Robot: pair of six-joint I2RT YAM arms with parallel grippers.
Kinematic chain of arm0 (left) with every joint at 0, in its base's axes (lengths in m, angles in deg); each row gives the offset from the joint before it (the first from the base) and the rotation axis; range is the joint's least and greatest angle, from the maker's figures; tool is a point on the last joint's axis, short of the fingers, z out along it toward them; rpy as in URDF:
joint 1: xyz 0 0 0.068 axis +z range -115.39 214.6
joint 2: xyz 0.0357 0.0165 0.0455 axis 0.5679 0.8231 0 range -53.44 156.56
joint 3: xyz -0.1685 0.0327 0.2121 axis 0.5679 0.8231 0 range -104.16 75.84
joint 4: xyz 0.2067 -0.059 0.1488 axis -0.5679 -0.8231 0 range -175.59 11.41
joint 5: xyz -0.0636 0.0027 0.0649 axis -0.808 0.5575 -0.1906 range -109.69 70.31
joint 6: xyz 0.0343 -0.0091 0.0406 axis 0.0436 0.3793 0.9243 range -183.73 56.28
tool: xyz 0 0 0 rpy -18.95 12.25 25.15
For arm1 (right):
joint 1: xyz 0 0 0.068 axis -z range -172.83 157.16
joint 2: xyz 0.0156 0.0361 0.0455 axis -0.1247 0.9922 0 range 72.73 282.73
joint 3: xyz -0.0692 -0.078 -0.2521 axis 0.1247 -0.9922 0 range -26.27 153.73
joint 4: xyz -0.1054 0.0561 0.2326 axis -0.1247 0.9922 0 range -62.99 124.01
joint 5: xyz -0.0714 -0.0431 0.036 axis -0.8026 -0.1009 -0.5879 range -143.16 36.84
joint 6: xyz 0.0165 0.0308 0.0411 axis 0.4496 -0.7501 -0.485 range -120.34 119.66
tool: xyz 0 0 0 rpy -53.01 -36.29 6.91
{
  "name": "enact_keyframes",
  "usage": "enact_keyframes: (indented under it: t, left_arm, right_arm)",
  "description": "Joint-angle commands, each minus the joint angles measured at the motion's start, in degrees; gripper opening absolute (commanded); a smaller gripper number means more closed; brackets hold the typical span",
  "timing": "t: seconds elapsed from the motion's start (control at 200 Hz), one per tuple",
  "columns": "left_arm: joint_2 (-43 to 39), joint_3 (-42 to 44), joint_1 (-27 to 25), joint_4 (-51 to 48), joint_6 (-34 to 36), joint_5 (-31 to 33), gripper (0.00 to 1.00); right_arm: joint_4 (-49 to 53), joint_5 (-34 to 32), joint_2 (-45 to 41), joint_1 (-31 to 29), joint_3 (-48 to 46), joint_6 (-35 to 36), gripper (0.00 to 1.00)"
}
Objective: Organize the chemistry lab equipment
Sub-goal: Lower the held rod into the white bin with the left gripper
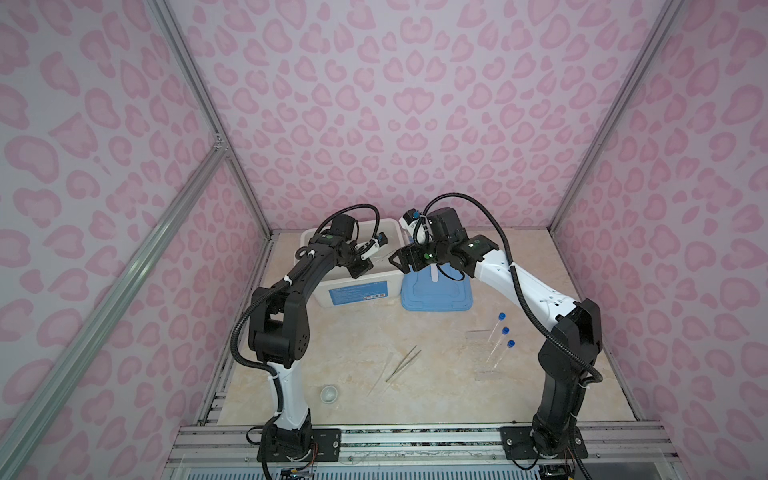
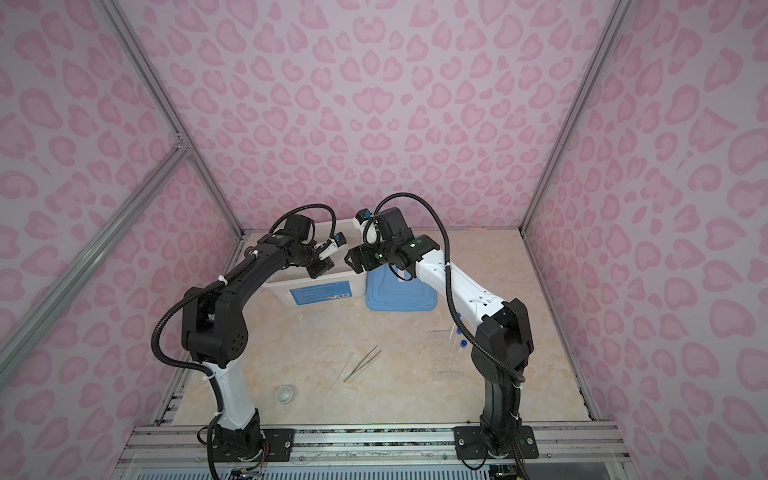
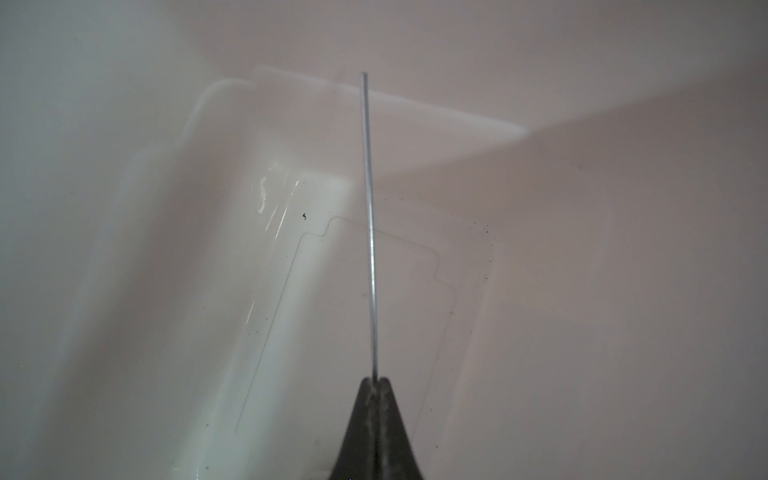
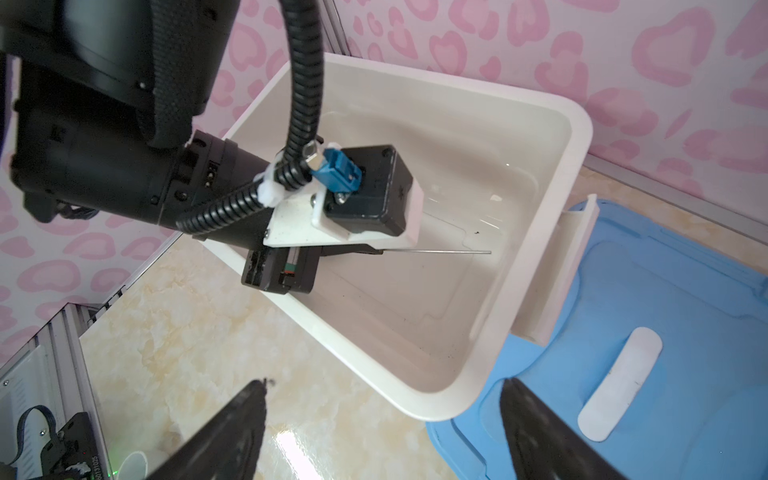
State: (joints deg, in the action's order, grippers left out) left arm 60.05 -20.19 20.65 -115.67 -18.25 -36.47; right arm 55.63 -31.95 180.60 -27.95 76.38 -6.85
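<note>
Grey rod [image 3: 370,224] between left fingers [image 3: 360,428]

White bin [image 2: 320,291] with blue label at back of marble tabletop [image 2: 415,399]. Blue lid [image 2: 399,299] flat, just beside bin's right side. Left arm [image 2: 232,299] reaches over bin. Right gripper [image 2: 352,262] above bin-lid seam. Metal tweezers [image 2: 362,365] lie mid-table. Small white round dish [image 2: 285,394] front left. Three blue-capped tubes [image 2: 462,344] at clear rack [image 2: 442,357], partly hidden behind right arm [image 2: 457,286].
</note>
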Motion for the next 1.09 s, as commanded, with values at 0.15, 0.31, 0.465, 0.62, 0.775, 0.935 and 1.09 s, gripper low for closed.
enact_keyframes:
  t: [0.15, 0.31, 0.465, 0.62, 0.775, 0.935, 1.09]
  left_arm:
    - [3.0, -1.9, 0.0, -7.3, 4.2, 0.8, 0.03]
    - [5.8, -5.3, 0.3, -12.3, 4.7, 0.2, 0.03]
    - [8.2, -8.3, 0.3, -15.0, 4.5, -0.2, 0.03]
    - [10.3, -11.4, 0.5, -16.1, 4.5, 0.4, 0.04]
    - [12.2, -14.8, 0.7, -18.1, 3.9, -0.6, 0.08]
    - [13.3, -16.1, 0.8, -19.2, 3.3, -1.0, 0.15]
    - [13.8, -16.6, 1.1, -19.6, 2.9, -1.3, 0.16]
  right_arm:
    - [-0.8, 0.2, 0.5, 0.0, -0.2, -0.8, 0.88]
    - [-1.2, 0.2, 0.4, 0.0, -0.7, -1.3, 0.88]
    - [-1.4, 0.1, -0.1, 0.0, -1.5, -1.4, 0.88]
    - [-1.7, 0.0, 0.0, 0.0, -1.8, -1.4, 0.88]
    - [-1.9, 0.2, 0.7, 0.1, -1.7, -1.7, 0.88]
    - [-2.0, 0.2, 0.8, 0.1, -1.8, -1.8, 0.87]
    - [-1.9, 0.1, 0.9, 0.1, -1.8, -1.9, 0.87]
